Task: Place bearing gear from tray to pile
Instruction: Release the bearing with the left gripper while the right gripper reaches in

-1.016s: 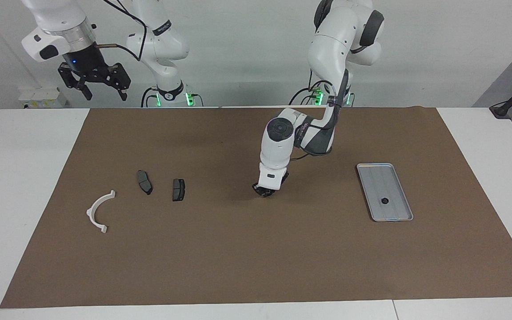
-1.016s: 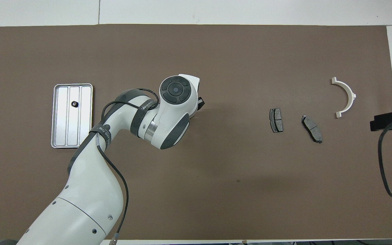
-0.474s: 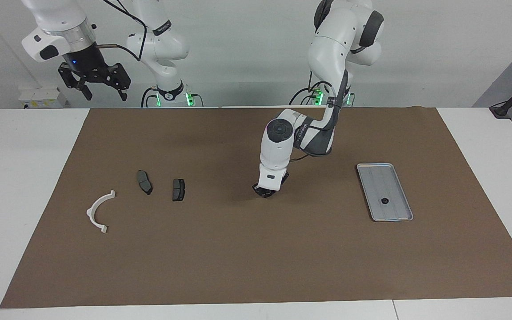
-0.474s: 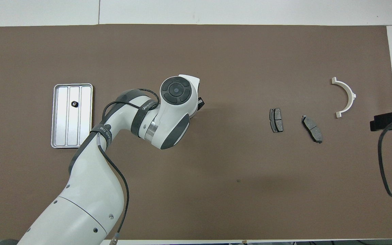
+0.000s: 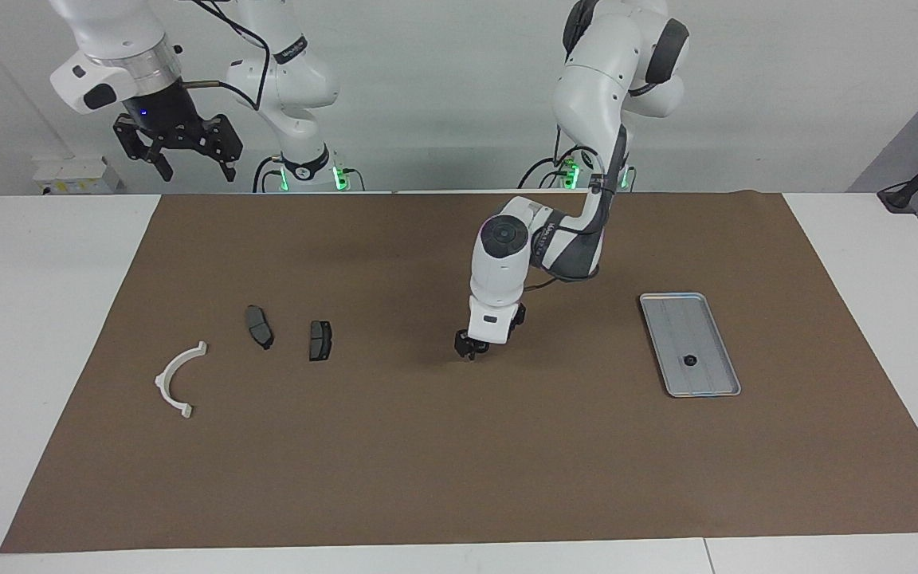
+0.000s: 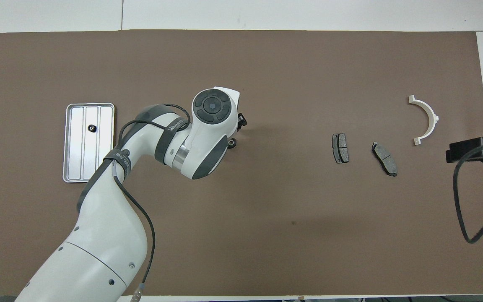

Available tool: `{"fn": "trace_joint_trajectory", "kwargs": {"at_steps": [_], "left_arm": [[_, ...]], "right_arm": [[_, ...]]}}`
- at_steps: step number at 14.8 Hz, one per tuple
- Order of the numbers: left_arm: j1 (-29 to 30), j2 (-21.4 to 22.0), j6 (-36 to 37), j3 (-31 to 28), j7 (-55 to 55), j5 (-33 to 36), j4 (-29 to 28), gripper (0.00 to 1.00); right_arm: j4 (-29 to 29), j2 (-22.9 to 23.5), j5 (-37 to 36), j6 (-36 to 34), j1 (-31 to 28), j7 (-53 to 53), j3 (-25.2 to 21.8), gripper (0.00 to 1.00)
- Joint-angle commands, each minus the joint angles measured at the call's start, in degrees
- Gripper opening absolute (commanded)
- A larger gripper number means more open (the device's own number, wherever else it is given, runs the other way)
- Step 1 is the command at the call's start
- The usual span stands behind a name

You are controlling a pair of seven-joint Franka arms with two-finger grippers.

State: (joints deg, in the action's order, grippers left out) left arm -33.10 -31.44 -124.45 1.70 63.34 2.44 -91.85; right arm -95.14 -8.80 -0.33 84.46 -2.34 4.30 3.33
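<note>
A brown paper mat point(image 5: 395, 454) covers most of the white table point(image 5: 37, 319), whose bare surface shows at both ends and along the edge farthest from the robots — seams in the tabletop are visible there. At the wall, toward the right arm's end, sits a small white box point(image 5: 76, 175) (it carries a yellow label), and black clamp-like fixtures point(image 5: 917, 187) stand at the table's two ends — one at each.
</note>
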Motion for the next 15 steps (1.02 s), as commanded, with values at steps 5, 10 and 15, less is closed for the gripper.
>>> {"fn": "trace_joint_trajectory", "kwargs": {"at_steps": [5, 10, 15], "left_arm": [[12.3, 9.7, 9.8, -0.2, -24.4, 1.3, -4.7, 1.00], [23.2, 12.4, 9.7, -0.2, -46.8, 0.8, -6.8, 1.00], [30.1, 12.5, 2.0, -0.2, -57.8, 0.8, -10.5, 0.91]], "right_arm": [[-5.4, -0.6, 0.0, 6.1, 0.0, 13.5, 8.0, 1.00], [-8.7, 2.9, 0.2, 15.2, 0.1, 21.4, 15.0, 1.00], [-8.3, 12.7, -0.7, 24.3, 9.3, 36.9, 15.4, 1.00]]}}
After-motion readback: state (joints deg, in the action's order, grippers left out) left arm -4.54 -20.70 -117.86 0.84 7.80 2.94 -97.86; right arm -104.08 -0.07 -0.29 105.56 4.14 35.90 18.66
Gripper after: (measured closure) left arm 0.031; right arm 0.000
